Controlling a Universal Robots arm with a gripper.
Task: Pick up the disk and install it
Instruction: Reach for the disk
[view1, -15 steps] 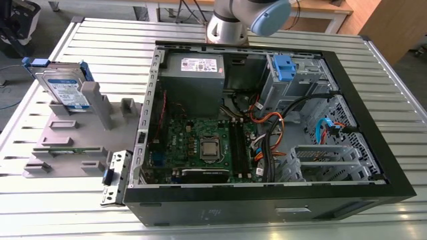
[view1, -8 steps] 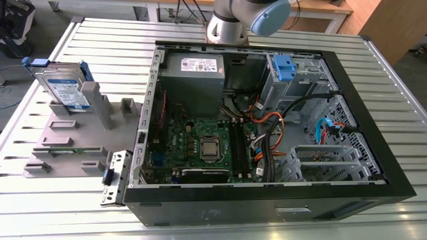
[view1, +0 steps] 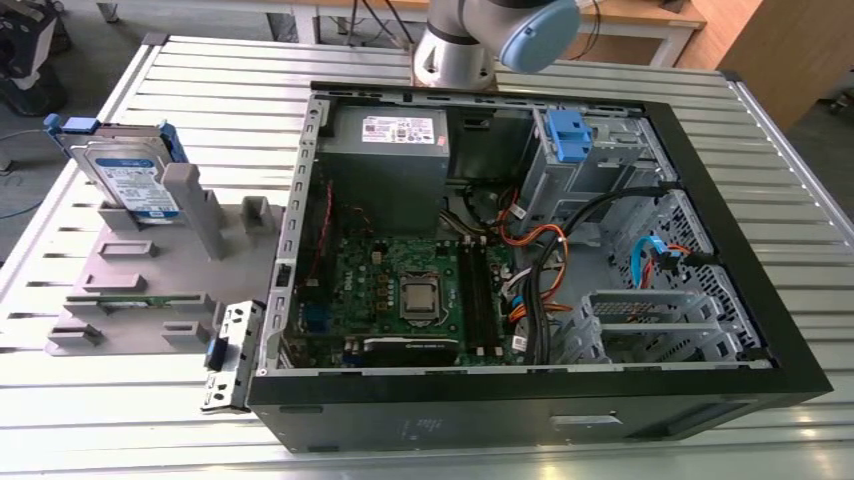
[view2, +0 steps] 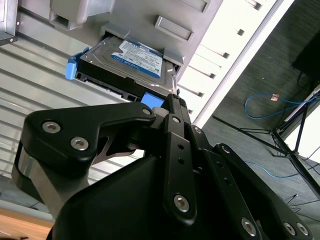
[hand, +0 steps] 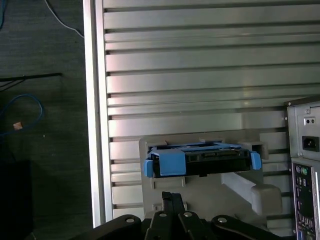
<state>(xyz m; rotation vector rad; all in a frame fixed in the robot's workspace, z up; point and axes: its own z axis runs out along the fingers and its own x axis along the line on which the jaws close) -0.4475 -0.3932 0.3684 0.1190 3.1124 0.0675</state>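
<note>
1. In both wrist views the black gripper (hand: 167, 196) (view2: 172, 98) is closest to the camera. Its fingers are pressed together with nothing between them, and it is near the disk but not touching it.
2. The disk (hand: 200, 160) (view2: 131, 61) (view1: 128, 178) lies just past the fingertips. It is a flat, silver-grey metal drive standing on edge in a slot of a grey holder (hand: 240, 192) (view1: 147, 265).
3. One broad face of the disk carries a white-and-blue label, seen in the second wrist view and the exterior view. Blue plastic rails run along its sides and end in blue tabs at the corners. The first wrist view shows its dark narrow end between two of those tabs.
4. The holder sits on a slatted metal table (hand: 200, 65) (view1: 80, 400).
5. In the exterior view, the holder and disk are at the exterior view's left of an open black computer case (view1: 534, 405), close beside its wall.
6. Beyond the case, part of the grey arm (view1: 461, 45) with a pale blue cap rises at the table's far edge.
</note>
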